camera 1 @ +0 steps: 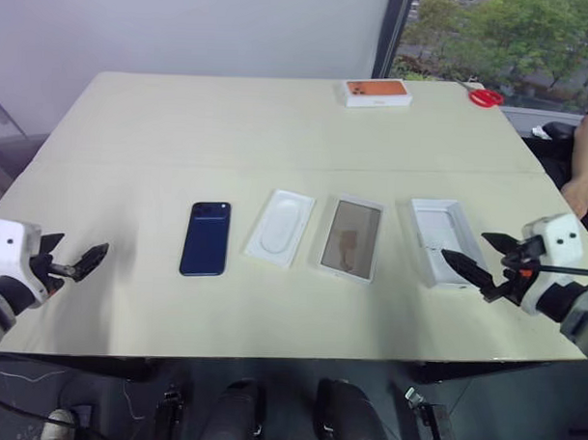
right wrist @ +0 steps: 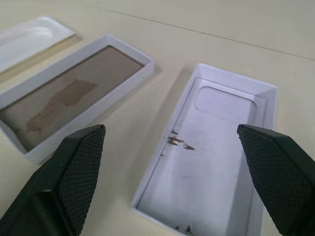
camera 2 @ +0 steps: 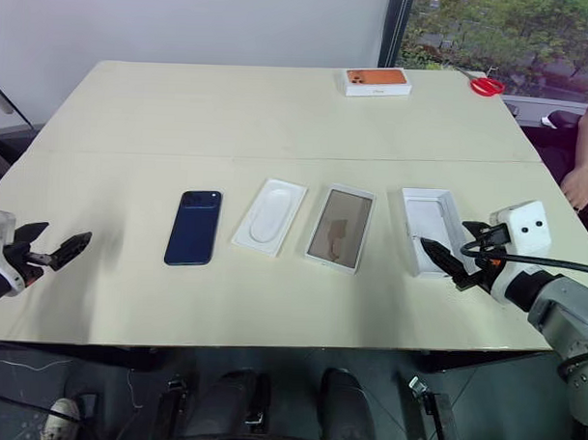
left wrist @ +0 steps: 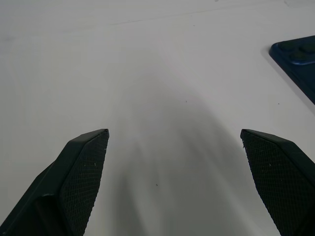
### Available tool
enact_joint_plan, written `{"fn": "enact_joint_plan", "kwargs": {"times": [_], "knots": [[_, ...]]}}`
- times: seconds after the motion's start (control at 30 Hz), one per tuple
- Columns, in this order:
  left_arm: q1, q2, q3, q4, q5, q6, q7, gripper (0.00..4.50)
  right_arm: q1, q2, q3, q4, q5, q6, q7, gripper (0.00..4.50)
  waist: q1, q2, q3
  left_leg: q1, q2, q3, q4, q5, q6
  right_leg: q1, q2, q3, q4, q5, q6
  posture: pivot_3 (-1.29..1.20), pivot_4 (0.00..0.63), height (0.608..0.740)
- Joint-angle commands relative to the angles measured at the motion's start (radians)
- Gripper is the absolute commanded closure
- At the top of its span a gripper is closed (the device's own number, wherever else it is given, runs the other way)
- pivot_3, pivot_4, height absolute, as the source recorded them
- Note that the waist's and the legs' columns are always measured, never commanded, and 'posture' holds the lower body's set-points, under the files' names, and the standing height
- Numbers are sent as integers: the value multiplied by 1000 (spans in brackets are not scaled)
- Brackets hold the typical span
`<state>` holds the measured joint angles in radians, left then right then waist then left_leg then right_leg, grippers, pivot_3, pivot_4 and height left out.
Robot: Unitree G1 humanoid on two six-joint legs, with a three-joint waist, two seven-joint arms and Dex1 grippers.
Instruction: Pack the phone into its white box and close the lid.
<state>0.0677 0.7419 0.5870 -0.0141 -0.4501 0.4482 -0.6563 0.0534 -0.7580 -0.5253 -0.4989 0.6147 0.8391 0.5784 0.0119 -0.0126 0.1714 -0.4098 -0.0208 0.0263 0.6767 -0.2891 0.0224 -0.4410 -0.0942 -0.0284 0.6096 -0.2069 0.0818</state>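
The slim, glossy dark navy-blue phone (camera 1: 205,238) lies flat on the cream table (camera 1: 278,123), leftmost in a row of four, its long axis running away from the robot. To its right come a thin white insert (camera 1: 279,227), the shallow white box with grey-brown interior (camera 1: 349,238), then the plain-inside white lid (camera 1: 442,242). The left gripper (camera 1: 72,262) (fingers spread, empty) is nearer the phone, which lies forward and to its right. The right gripper (camera 1: 483,263), also spread, hovers by the lid.

Phone, box and lid lie apart in a row.
Glossy navy-blue smartphone (camera 1: 205,238) back-up, left; shallow white cardboard tray (camera 1: 350,238) open, middle; white rimmed lid (camera 1: 444,241) upturned, right.
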Motion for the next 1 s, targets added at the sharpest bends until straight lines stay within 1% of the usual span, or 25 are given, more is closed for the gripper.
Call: {"fn": "enact_joint_plan", "kwargs": {"times": [0.03, 0.3, 0.43, 0.47, 0.6, 0.67, 0.77, 0.87, 1.0], "knots": [[-8, 8, 25, -29, -13, -10, 3, 0, -8, -7, -17, -33, 17, -5, -5, 16, 0, 0, 0, 0, 0, 0, 0, 0, 0, 0, 0, 0, 0, 0, 0, 0, 150, 740], [-18, -6, 15, -57, -33, 8, 16, 0, -3, -19, -20, -45, 31, -4, 3, 16, 0, 0, 0, 0, 0, 0, 0, 0, 0, 0, 0, 0, 0, 0, 0, 0, 150, 740], [-50, -21, -24, -101, -50, 36, 28, 0, -18, -17, -5, -41, 37, -19, 15, 16, 1, 0, 0, 0, 0, 0, 0, 0, 0, 0, 0, 0, 0, 0, 0, 0, 150, 740], [-64, -31, -34, -119, -61, 51, 35, 0, -28, -17, 1, -36, 37, -22, 17, 16, 1, 0, 0, 0, 0, 0, 0, 0, 0, 0, 0, 0, 0, 0, 0, 0, 150, 740], [-126, -78, -139, -187, -73, 92, 41, 0, -102, -8, 69, -25, 25, -37, 8, 16, 0, 0, 0, 0, 0, 0, 1, 0, 0, 1, 0, 0, 0, 0, 0, 0, 150, 740], [-146, -95, -168, -204, -71, 108, 59, 0, -111, -5, 74, -22, 22, -42, 6, 16, 1, 0, 0, 0, 0, 0, 1, 0, 0, 1, 0, 0, 0, 0, 0, 0, 150, 740], [-288, -132, -274, -209, -89, 216, 103, 0, -174, 3, 163, -47, 11, -46, -7, 16, 3, -1, 0, 0, 0, 0, 1, 0, 1, 1, 1, 0, 1, 0, 0, 0, 150, 740], [-382, -169, -361, -225, -90, 340, 154, 0, -191, 21, 244, -85, -21, -58, -37, 16, 3, -1, 0, 0, 0, -1, 4, 0, 1, 2, 2, -1, 2, 0, 0, 0, 150, 740], [-493, -213, -422, -272, -130, 508, 216, 0, -200, 38, 313, -155, -42, -54, -73, 16, 0, -2, 1, 0, -1, 0, 4, 0, 1, 3, 3, -1, 2, 1, 3, 0, 150, 740]]}}
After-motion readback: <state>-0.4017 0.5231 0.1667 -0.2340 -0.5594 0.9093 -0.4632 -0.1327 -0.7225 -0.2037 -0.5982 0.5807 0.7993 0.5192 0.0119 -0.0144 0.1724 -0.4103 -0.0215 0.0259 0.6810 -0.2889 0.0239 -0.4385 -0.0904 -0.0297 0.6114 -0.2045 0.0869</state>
